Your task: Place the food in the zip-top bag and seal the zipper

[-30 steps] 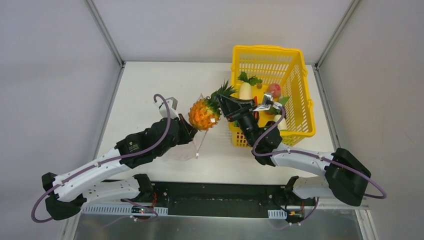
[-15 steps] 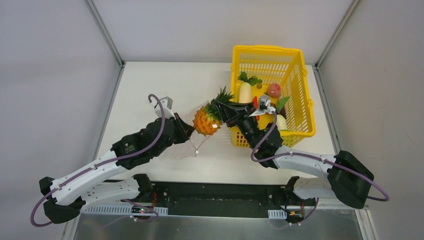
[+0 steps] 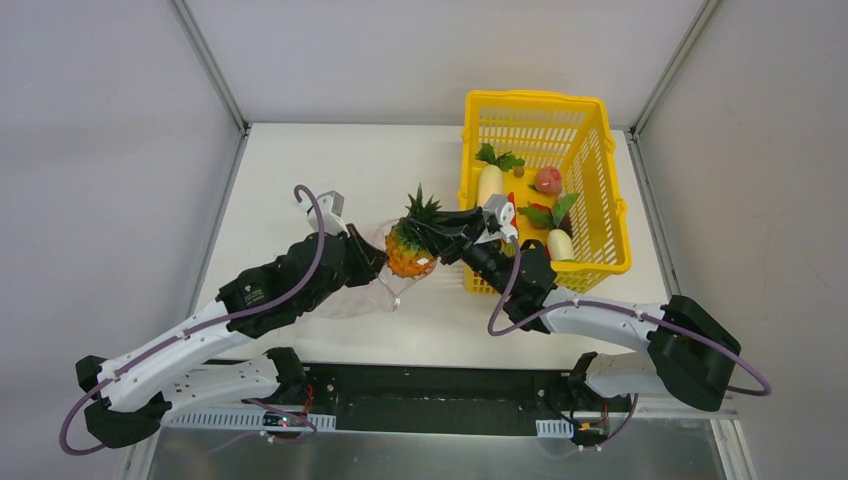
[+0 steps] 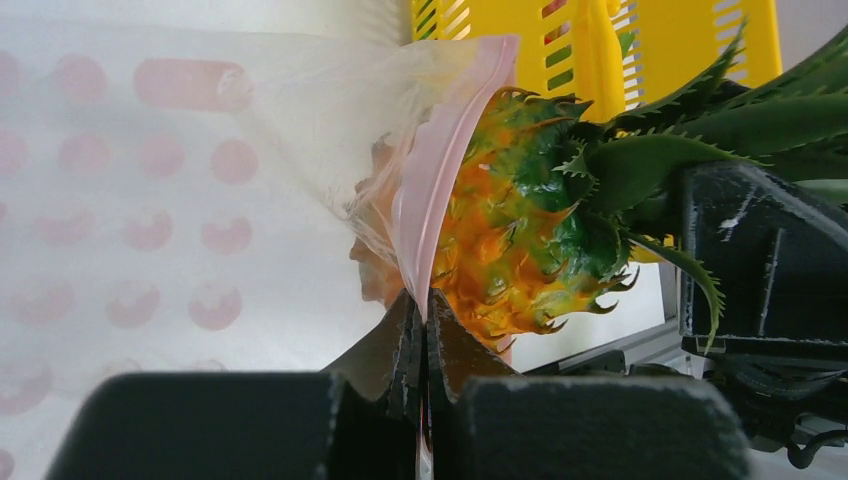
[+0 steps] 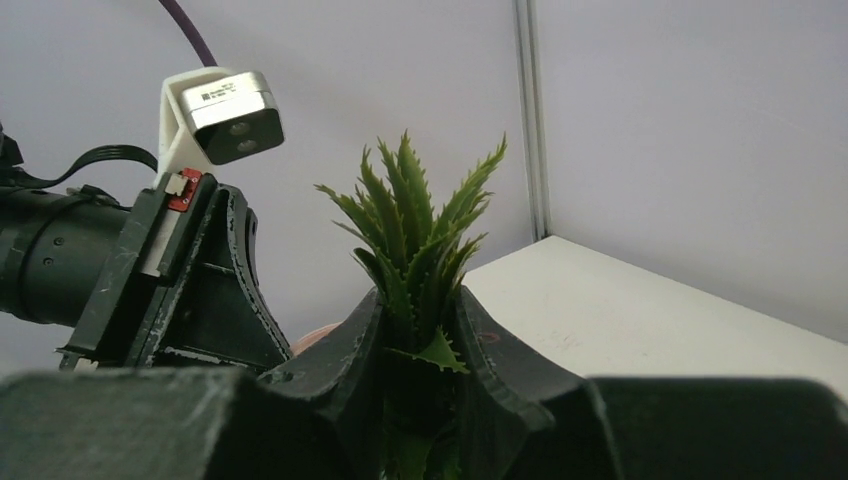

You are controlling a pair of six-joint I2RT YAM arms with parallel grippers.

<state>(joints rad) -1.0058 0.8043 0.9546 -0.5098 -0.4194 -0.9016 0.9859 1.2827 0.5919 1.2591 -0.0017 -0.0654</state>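
Note:
A toy pineapple, part of the food, hangs at the mouth of the zip-top bag, its orange body partly behind the pink zipper. My right gripper is shut on the pineapple's green crown, which sticks up between the fingers. My left gripper is shut on the zipper strip and holds the bag's mouth edge up. The dotted clear bag spreads to the left. More food stays in the basket: a white radish, a red fruit and a second radish.
The yellow slotted basket stands at the back right of the white table, just behind the right arm. The left wrist's camera housing shows close in front of the right gripper. Grey walls enclose the table.
My right gripper has carried the pineapple down and to the left, up to the bag's mouth, its crown now pointing away. The left gripper has kept its grip and shifted slightly.

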